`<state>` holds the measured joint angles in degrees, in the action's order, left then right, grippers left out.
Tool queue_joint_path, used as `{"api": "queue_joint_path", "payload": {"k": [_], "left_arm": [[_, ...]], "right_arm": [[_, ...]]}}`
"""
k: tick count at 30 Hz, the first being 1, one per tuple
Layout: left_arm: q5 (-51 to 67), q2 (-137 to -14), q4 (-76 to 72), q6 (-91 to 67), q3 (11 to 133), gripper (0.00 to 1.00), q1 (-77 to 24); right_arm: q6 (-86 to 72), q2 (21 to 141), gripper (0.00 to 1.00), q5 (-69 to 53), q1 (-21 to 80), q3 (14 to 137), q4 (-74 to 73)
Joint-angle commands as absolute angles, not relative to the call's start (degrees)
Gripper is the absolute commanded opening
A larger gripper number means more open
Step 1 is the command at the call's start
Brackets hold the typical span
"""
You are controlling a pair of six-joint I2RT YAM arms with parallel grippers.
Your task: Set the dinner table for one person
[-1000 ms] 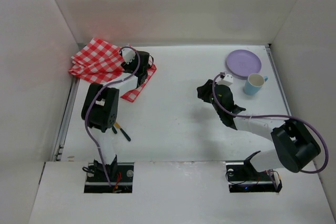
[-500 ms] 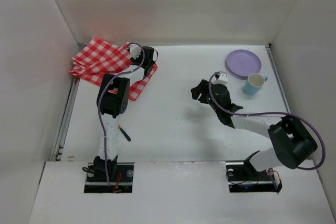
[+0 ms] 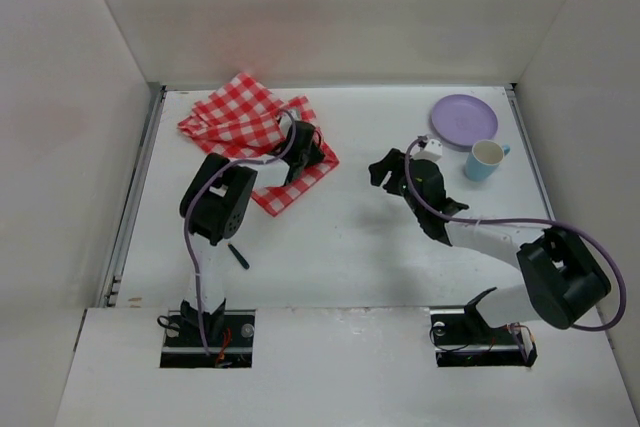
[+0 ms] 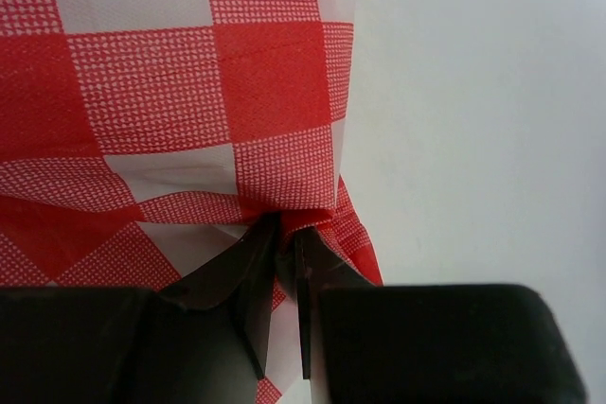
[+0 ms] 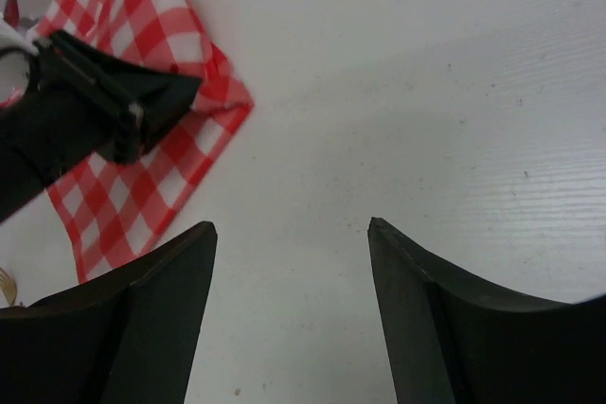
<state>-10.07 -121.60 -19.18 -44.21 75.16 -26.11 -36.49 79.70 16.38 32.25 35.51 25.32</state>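
The red-and-white checked cloth (image 3: pixel 250 127) lies crumpled on the white dinner table (image 3: pixel 340 247), at the back left. My left gripper (image 3: pixel 308 144) is shut on the cloth's right edge; the wrist view shows the pinched fold (image 4: pixel 284 219) between its fingers. My right gripper (image 3: pixel 380 172) is open and empty over bare table (image 5: pixel 398 120) to the right of the cloth (image 5: pixel 142 35). A purple plate (image 3: pixel 463 119) and a light blue cup (image 3: pixel 485 159) stand at the back right.
A dark, thin utensil (image 3: pixel 238 255) lies near the left arm's base. White walls enclose the table on three sides. Metal rails (image 3: pixel 130 207) run along the table's left and right edges.
My left gripper has dragged the cloth to the right, away from the back left corner. My right gripper has shifted only slightly and stays open.
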Motion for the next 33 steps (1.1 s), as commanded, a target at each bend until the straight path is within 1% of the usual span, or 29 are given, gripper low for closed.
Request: {"api": "queue_joint_path", "payload": {"k": [1, 4, 6, 9, 11, 14, 15, 20, 24, 28, 33], "left_arm": [[0.1, -114.5, -19.6, -40.2, 64.9, 0.1, -31.1], [0.8, -108.5, -19.2, -35.5, 56.3, 0.1, -33.6], [0.2, -104.2, -18.5, -35.4, 50.6, 0.1, -34.4], [-0.4, -97.3, -19.1, -37.6, 42.8, 0.16, -34.8], [-0.5, -92.6, -19.8, -38.2, 39.4, 0.25, -35.3], [-0.6, -86.9, -19.9, -39.0, 37.4, 0.43, -35.6], [-0.2, -85.0, -19.9, -39.1, 36.9, 0.45, -35.6], [-0.9, -75.6, -20.7, -40.2, 32.4, 0.5, -33.8], [-4.0, -68.1, -19.8, -43.8, 27.2, 0.5, -29.3], [-8.5, -61.8, -13.9, -49.1, 21.8, 0.5, -23.8], [-11.2, -54.3, -4.8, -51.7, 17.7, 0.5, -17.4]], "right_arm": [[-36.9, 78.0, 0.75, 18.3, 31.2, 35.2, 27.6], [-36.9, 78.6, 0.82, 17.4, 31.2, 35.5, 27.2], [-36.2, 79.3, 0.85, 17.1, 31.2, 36.0, 27.5], [-35.4, 81.2, 0.88, 15.9, 31.3, 37.4, 27.3], [-35.2, 82.3, 0.88, 14.6, 31.8, 38.1, 27.5], [-35.2, 85.5, 0.88, 13.6, 32.5, 41.4, 27.1], [-35.4, 86.6, 0.88, 13.1, 32.9, 42.6, 26.6], [-37.1, 93.6, 0.87, 11.1, 34.8, 50.1, 23.8], [-40.8, 101.5, 0.87, 7.9, 34.7, 56.1, 24.6], [-45.8, 107.9, 0.85, 3.7, 32.4, 62.2, 23.2], [-49.2, 113.5, 0.76, 1.8, 31.2, 68.3, 21.6]]}}
